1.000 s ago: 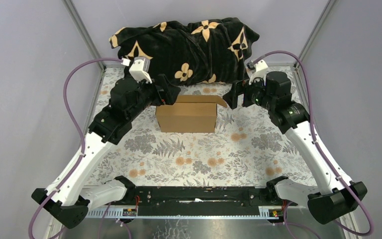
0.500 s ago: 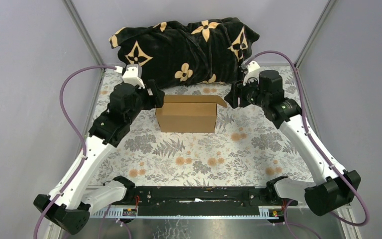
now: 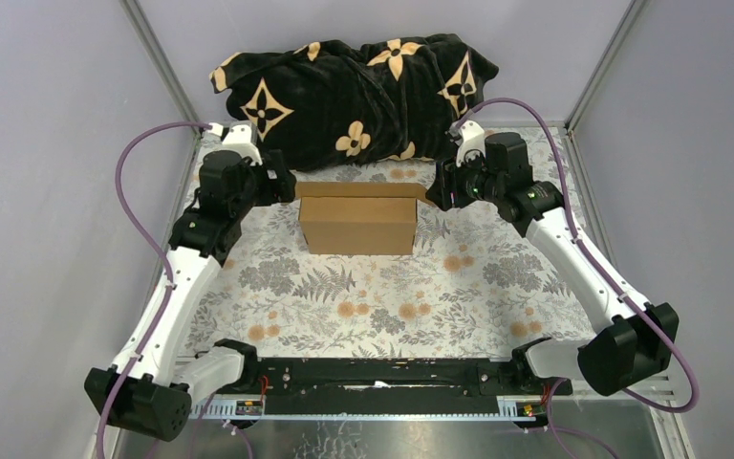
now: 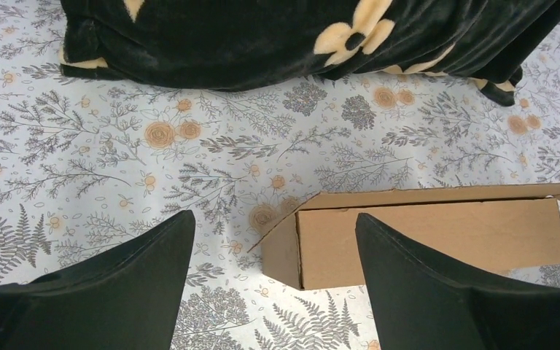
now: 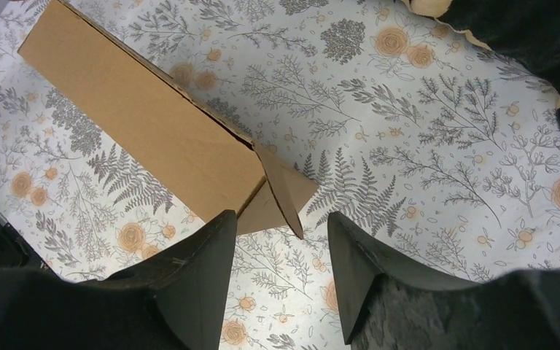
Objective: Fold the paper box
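The paper box (image 3: 356, 225) is a plain brown carton standing on the floral tablecloth, its lid lying nearly flat on top. My left gripper (image 3: 284, 185) hovers off its left end, open and empty. In the left wrist view the box (image 4: 437, 233) lies beyond the gripper (image 4: 273, 215), the lid corner jutting out over the left end. My right gripper (image 3: 438, 192) hovers off the right end, open with nothing between its fingers. In the right wrist view the box (image 5: 138, 117) has a triangular end flap (image 5: 286, 191) sticking out just ahead of the gripper (image 5: 281, 214).
A black plush blanket with tan flower shapes (image 3: 354, 91) is heaped along the back, just behind the box. Metal frame posts (image 3: 158, 57) and grey walls bound the table left and right. The arm bases and a black rail (image 3: 373, 373) line the near edge.
Both arms have come lower near the box ends, the left one also shifting outward. The lid flap at the right still sticks out. The right jaws have narrowed.
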`<state>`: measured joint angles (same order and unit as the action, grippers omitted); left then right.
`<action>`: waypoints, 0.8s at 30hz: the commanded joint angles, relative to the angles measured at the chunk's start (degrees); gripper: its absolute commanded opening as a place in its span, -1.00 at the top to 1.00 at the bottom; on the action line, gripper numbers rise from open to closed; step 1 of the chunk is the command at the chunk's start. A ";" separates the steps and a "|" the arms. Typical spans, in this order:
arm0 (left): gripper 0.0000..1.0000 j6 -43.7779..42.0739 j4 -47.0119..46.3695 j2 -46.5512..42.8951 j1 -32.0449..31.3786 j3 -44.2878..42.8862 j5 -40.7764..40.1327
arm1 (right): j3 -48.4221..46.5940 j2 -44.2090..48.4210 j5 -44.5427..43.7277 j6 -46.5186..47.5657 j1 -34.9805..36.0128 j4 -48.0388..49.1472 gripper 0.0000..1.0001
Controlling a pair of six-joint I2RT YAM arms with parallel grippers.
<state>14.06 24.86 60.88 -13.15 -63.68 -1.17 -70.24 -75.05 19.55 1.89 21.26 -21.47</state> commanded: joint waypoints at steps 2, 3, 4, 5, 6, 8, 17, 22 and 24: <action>-0.71 -2.82 -3.27 0.38 1.51 -1.04 5.30 | -1.98 1.00 2.38 0.94 0.10 2.02 -0.14; -0.67 -3.31 -3.43 0.38 1.73 -0.67 5.94 | -1.94 0.96 2.56 1.00 0.10 1.94 -0.13; -0.61 -3.76 -3.59 0.38 1.91 -0.27 6.54 | -2.03 0.83 2.78 1.13 0.06 1.83 -0.12; -0.54 -4.00 -3.55 0.38 2.23 0.10 6.86 | -2.14 0.80 2.86 1.15 0.09 1.73 -0.12; -0.38 -4.25 -3.55 0.41 2.58 0.31 7.46 | -2.23 0.78 3.17 1.25 0.10 1.60 -0.11; -0.22 -4.84 -3.51 0.55 3.12 0.53 8.57 | -2.48 0.69 3.97 1.27 0.10 1.47 -0.09; -0.27 -6.68 -3.87 1.96 3.73 0.67 9.73 | -3.58 -0.46 5.06 1.29 0.12 0.91 -0.01; -0.24 -6.48 -4.19 3.51 4.31 0.17 11.76 | -4.47 -1.86 5.47 0.73 0.20 1.92 0.06; -0.23 -6.95 -4.12 3.55 4.36 0.10 11.80 | -4.98 -2.32 5.41 0.86 0.19 1.85 0.06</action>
<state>8.82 23.99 64.25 -9.30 -63.70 8.84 -71.83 -76.36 23.68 2.35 21.28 -21.47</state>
